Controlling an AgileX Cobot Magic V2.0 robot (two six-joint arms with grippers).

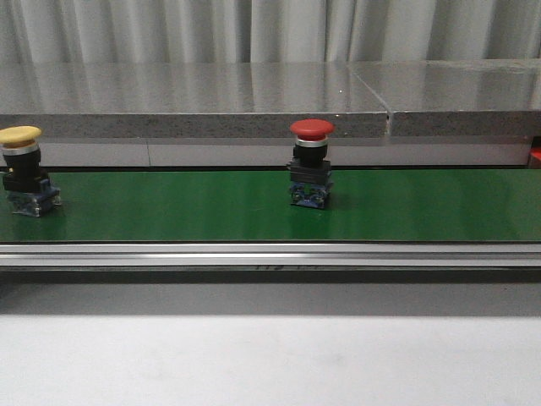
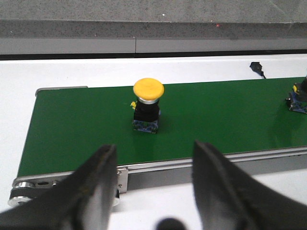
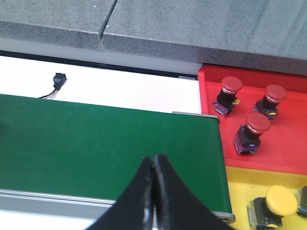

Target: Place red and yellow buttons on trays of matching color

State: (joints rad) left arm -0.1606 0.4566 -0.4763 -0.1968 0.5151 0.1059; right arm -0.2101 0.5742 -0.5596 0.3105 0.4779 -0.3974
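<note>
A yellow button point(image 1: 21, 169) point(image 2: 147, 104) stands upright near the left end of the green belt point(image 1: 406, 207). A red button point(image 1: 310, 161) stands at the belt's middle; its base point(image 2: 298, 98) shows at the edge of the left wrist view. My left gripper point(image 2: 154, 149) is open, short of the belt, with the yellow button beyond its gap. My right gripper point(image 3: 154, 160) is shut and empty over the belt's right end. Beside that end lies the red tray point(image 3: 283, 148) holding three red buttons point(image 3: 253, 132), and the yellow tray point(image 3: 240, 187) with a yellow button point(image 3: 276, 205).
A grey stone ledge point(image 1: 254, 101) runs behind the belt. The belt's aluminium rail point(image 1: 270, 254) lines its near side, with white table point(image 1: 270, 355) in front. A small black connector point(image 3: 58, 80) with wires lies on the white surface behind the belt.
</note>
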